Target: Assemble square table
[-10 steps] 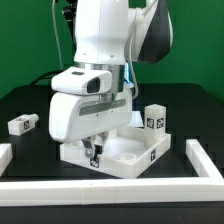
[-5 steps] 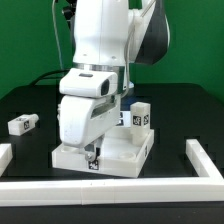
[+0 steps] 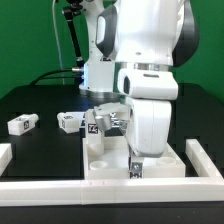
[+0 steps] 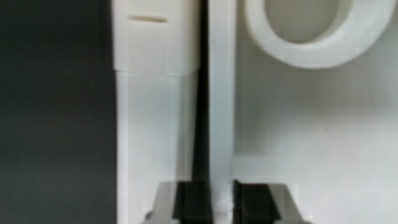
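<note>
- top (image 3: 105, 170) sits open side up, flat on the black table (image 3: 40, 100), directly under the claw (image 3: 135, 168). One leg fitted.
- claw (image 4: 221, 198) is pinching the top's near rim. In the wrist view both pads (image 4: 178, 205) are tight on a thin white wall.
- why the rim: my read is the top is too wide to span, so the raised wall is the only edge thin enough to grab for a slide.
- one socket (image 4: 329, 22) shows a little way off from the claw, on the top's floor. It's empty and faces up, so a leg can drop in from above.
- front rail (image 3: 60, 188) runs just in front of the claw. side rail (image 3: 203, 155) is near it on the exterior view's right.
- top's near wall is just beside the front rail. Can't tell if they touch.
- likely reason: parking the top in that rail corner braces it against leg-screwing torque.
- leg (image 3: 68, 122) lies behind the claw, toward the exterior view's left.
- second leg (image 3: 95, 126) is closer, at the top's far corner. It's the one fitted on the top.
- third leg (image 3: 20, 124) is well apart, further left in the exterior view.
- fourth leg isn't clearly seen; the arm (image 3: 150, 50) hides that area.
- risk: a rim pinch off to one side could let the top yaw during a slide.
</note>
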`<state>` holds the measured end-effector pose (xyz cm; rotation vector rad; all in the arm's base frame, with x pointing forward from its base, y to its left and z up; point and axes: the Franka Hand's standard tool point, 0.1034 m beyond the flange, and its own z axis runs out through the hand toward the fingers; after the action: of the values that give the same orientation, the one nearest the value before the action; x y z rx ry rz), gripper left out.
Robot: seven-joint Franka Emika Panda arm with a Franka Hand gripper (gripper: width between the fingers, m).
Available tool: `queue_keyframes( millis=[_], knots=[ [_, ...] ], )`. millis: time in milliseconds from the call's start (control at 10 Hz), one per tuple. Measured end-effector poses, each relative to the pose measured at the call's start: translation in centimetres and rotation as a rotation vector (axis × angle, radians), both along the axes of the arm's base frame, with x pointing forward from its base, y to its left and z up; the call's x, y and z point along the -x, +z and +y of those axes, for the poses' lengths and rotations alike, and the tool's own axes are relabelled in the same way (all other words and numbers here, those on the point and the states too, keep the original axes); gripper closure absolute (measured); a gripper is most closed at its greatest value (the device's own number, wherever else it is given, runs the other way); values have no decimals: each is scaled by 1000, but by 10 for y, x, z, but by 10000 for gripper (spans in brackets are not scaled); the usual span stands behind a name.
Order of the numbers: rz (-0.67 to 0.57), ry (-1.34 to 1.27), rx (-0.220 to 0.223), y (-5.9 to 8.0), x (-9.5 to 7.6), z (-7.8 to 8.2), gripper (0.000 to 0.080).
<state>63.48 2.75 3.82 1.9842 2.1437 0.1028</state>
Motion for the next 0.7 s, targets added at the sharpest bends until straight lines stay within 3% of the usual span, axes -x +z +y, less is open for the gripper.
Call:
queue_keyframes(
  millis=[400, 700],
  knots=[
    [9, -9, 4, -5, 5, -5, 740],
    [31, -106, -13, -8, -12, 23, 740]
  ],
)
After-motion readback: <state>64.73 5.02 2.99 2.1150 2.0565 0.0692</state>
